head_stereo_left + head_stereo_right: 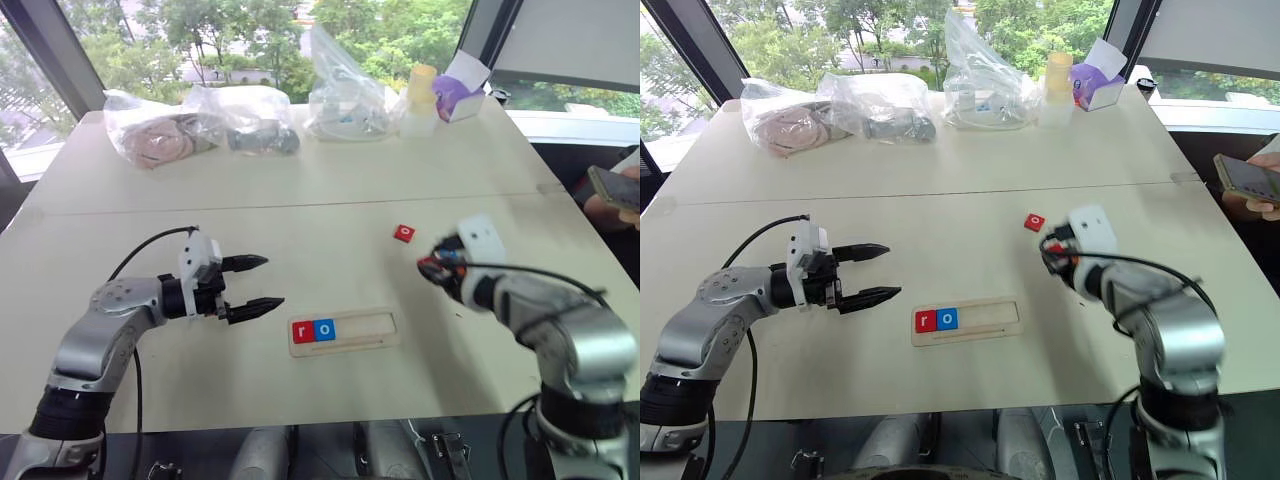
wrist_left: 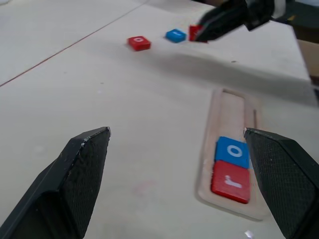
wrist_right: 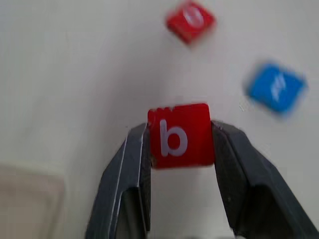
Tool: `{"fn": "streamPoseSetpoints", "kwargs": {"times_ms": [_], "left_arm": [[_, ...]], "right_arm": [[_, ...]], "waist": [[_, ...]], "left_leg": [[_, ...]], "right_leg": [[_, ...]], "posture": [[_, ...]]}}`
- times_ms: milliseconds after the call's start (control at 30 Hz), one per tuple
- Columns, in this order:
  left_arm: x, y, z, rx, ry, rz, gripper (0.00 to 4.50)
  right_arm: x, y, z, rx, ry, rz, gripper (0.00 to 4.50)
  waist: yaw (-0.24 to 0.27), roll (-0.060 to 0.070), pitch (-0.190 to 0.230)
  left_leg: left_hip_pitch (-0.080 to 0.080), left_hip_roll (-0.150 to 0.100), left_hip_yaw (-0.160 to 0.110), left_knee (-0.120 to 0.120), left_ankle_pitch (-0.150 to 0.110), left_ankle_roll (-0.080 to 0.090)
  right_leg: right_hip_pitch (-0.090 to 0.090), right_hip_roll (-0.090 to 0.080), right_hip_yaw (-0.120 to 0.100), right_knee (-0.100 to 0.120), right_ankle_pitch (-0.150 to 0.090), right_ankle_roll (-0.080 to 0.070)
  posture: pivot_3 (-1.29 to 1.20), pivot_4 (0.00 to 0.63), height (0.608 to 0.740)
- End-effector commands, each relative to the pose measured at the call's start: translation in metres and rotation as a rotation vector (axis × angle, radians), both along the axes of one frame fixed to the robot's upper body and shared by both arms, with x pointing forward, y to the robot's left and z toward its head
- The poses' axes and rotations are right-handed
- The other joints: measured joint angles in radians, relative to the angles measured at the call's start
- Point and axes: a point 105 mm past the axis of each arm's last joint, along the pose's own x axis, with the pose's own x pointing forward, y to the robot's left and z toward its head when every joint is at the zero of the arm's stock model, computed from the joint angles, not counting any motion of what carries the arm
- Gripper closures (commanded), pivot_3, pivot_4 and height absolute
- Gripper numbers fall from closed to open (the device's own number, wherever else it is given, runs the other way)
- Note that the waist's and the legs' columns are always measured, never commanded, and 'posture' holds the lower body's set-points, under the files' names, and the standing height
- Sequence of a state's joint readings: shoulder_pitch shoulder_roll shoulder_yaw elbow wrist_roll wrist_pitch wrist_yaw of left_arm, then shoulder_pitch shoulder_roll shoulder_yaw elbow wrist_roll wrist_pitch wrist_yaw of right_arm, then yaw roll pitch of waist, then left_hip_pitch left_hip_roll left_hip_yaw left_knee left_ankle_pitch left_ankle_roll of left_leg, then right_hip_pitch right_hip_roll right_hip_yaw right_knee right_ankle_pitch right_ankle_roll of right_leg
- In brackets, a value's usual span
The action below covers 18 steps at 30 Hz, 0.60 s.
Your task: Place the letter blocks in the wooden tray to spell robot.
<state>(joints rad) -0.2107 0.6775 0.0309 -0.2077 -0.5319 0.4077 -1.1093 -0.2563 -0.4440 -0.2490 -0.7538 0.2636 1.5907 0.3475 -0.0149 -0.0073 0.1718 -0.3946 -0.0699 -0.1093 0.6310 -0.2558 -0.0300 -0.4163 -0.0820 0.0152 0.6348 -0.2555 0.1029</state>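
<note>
From the head camera, the narrow light-wood tray (image 1: 343,332) lay on the pale table (image 1: 300,200), holding a red r tile (image 1: 303,331) and blue o tile (image 1: 325,329); the left gripper (image 1: 262,284) gaped beside it. The right wrist camera showed the right gripper (image 3: 179,137) clenched on a red b tile (image 3: 179,134).

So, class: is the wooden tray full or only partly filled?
Partly filled. The wooden tray holds the red r and blue o at one end; the rest is bare.
</note>
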Motion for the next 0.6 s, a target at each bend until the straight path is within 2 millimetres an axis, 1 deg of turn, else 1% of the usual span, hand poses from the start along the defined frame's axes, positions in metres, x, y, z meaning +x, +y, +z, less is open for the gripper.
{"fn": "streamPoseSetpoints", "kwargs": {"times_ms": [33, 167, 300, 467, 533, 600], "left_arm": [[-0.004, -0.004, 0.011, 0.014, -0.054, -0.072, 0.0], [0.002, -0.007, 0.015, 0.021, -0.074, -0.086, 0.0], [0.006, -0.008, 0.017, 0.023, -0.083, -0.09, 0.0], [0.007, -0.007, 0.017, 0.027, -0.09, -0.087, 0.0], [0.007, -0.007, 0.016, 0.029, -0.091, -0.085, 0.0], [0.007, -0.007, 0.016, 0.032, -0.092, -0.088, 0.0]], "right_arm": [[-0.01, -0.005, 0.006, 0.016, -0.05, -0.058, 3.35], [-0.019, -0.011, -0.004, 0.028, -0.026, -0.115, 3.35], [-0.027, -0.011, -0.015, 0.036, 0.009, -0.139, 3.35], [-0.03, -0.008, -0.025, 0.072, 0.034, -0.174, 3.35], [-0.031, -0.008, -0.025, 0.062, 0.037, -0.17, 2.28], [-0.031, -0.007, -0.02, 0.017, 0.033, -0.108, 1.33]], "waist": [[-0.001, 0.0, 0.0], [0.003, 0.0, 0.0], [0.003, 0.0, 0.0], [0.0, 0.0, 0.0], [0.002, 0.0, 0.0], [0.002, 0.0, 0.0]], "left_leg": [[0.001, 0.0, 0.001, 0.0, 0.0, 0.0], [0.004, 0.0, 0.001, 0.002, 0.0, 0.0], [0.004, 0.0, 0.0, 0.002, 0.001, 0.001], [0.004, 0.0, 0.0, 0.0, 0.001, 0.001], [0.004, 0.0, 0.0, 0.001, 0.001, 0.001], [0.004, 0.0, 0.0, 0.001, 0.001, 0.001]], "right_leg": [[0.001, 0.0, 0.0, 0.0, 0.0, 0.0], [0.005, 0.0, 0.0, 0.0, 0.0, 0.0], [0.005, 0.0, 0.0, -0.001, 0.0, 0.0], [0.004, 0.0, 0.0, 0.0, 0.0, 0.0], [0.004, 0.0, 0.0, 0.0, 0.0, 0.0], [0.004, 0.0, 0.0, -0.001, 0.0, 0.0]], "posture": [[0.0, 0.15, 0.74], [0.0, 0.15, 0.74], [0.0, 0.15, 0.74], [0.0, 0.15, 0.74], [0.0, 0.15, 0.74], [0.0, 0.15, 0.74]]}}
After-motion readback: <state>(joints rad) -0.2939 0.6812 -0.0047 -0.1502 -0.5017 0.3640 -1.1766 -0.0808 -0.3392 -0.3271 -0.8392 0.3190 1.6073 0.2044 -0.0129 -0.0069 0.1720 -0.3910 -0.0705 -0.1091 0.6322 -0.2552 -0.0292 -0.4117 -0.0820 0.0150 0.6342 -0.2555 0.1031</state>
